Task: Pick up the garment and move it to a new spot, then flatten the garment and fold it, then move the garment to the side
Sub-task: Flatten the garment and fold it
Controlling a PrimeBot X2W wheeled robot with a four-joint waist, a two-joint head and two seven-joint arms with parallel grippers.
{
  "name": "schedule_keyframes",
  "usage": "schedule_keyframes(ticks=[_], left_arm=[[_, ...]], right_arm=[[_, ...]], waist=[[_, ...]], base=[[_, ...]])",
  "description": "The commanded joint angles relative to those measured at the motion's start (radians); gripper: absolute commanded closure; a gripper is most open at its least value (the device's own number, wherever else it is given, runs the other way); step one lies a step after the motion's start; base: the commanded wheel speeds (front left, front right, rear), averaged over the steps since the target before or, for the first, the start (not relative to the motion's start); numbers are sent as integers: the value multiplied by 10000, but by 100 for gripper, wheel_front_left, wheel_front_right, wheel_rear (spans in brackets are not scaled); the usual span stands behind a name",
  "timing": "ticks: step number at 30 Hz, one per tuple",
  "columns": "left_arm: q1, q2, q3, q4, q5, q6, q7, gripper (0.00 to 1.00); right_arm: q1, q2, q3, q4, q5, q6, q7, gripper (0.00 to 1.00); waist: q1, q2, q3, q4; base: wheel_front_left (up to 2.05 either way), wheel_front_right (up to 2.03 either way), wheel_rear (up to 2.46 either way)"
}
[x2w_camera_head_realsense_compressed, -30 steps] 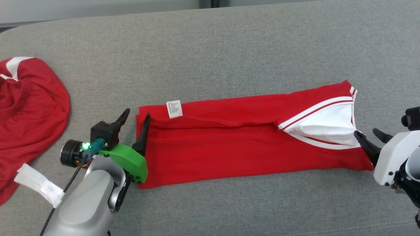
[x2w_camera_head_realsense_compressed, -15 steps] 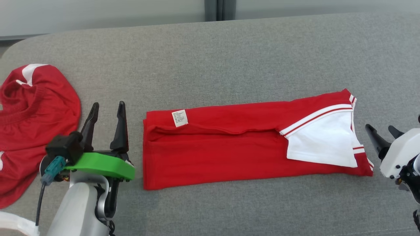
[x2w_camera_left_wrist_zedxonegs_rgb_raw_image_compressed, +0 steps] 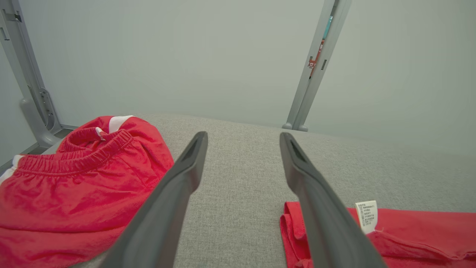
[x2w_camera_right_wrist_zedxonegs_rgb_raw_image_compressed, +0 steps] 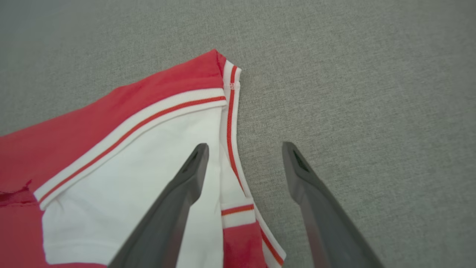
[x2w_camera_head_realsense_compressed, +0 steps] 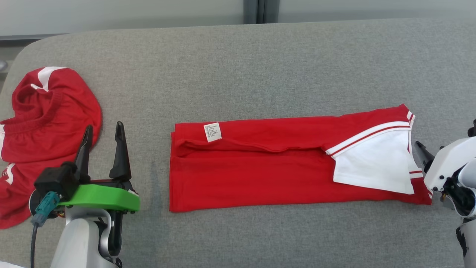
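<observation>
Both pincers are now standing wide open and empty. A second ago each was at one end of the garment; both have let go; the left has drawn back, but the right is moving in again. The head camera has shifted too, so the whole scene sits differently. Judging from this, a lengthwise fold is finished, and a fold across plus the move aside are still to come.

Left of the left pincer [x2w_camera_head_realsense_compressed: 104, 126], close by its outer finger, a crumpled pair of red shorts [x2w_camera_head_realsense_compressed: 44, 123] is lying in a soft heap, its gathered elastic waistband and a white flash showing. The left pincer's two long dark fingers are pointing away from the robot over bare grey woven upholstery [x2w_camera_head_realsense_compressed: 238, 74], which looks coarse and matte.

Right of that pincer, just beside it and not touching, the task's garment, a folded red shirt [x2w_camera_head_realsense_compressed: 260, 167], is lying flat as a long narrow strip. The knit looks thin and smooth, with a raised lengthwise ridge where one layer is overlapping another. A small white care label [x2w_camera_head_realsense_compressed: 212, 132] is sticking up near the end nearest the left pincer.

Towards the right pincer [x2w_camera_head_realsense_compressed: 427, 149], a white panel [x2w_camera_head_realsense_compressed: 372, 163] edged with red-and-white striped ribbed trim is forming a rough triangle. In the right wrist view the right pincer [x2w_camera_right_wrist_zedxonegs_rgb_raw_image_compressed: 245, 145] is hovering with one finger above that white panel and the other above bare upholstery, astride the trim.
</observation>
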Motion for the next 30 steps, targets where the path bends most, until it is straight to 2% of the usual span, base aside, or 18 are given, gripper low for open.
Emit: schedule_keyframes(ticks=[1, 15, 16, 17, 24, 30], left_arm=[[114, -32, 64, -64, 174, -58, -24, 0], [-211, -234, 94, 32, 365, -148, -25, 0], [-203, -233, 54, 44, 337, -148, -25, 0], [-192, -220, 36, 48, 318, -149, -25, 0], [141, -142, 36, 114, 250, -144, -25, 0], [314, -110, -105, 139, 163, -145, -25, 0]], right_arm=[[-227, 37, 24, 222, -56, -1, -47, 0], [-1098, 36, 758, 2307, -98, -1, 438, 0], [-1115, 22, 860, 2406, -54, -1, 457, 53], [-1132, 6, 923, 2430, -15, -1, 377, 100], [-1249, -566, 201, 2262, -230, -10, -473, 100], [-930, -1402, -494, 1646, -488, -8, -436, 100]], waist=[[0, 0, 129, 75], [0, 0, 386, 299], [0, 0, 371, 312], [0, 0, 363, 316], [0, 0, -6, 123], [0, 0, -223, -64]], base=[[0, 0, 0], [0, 0, 0], [0, 0, 0], [0, 0, 0], [0, 0, 0], [0, 0, 0]])
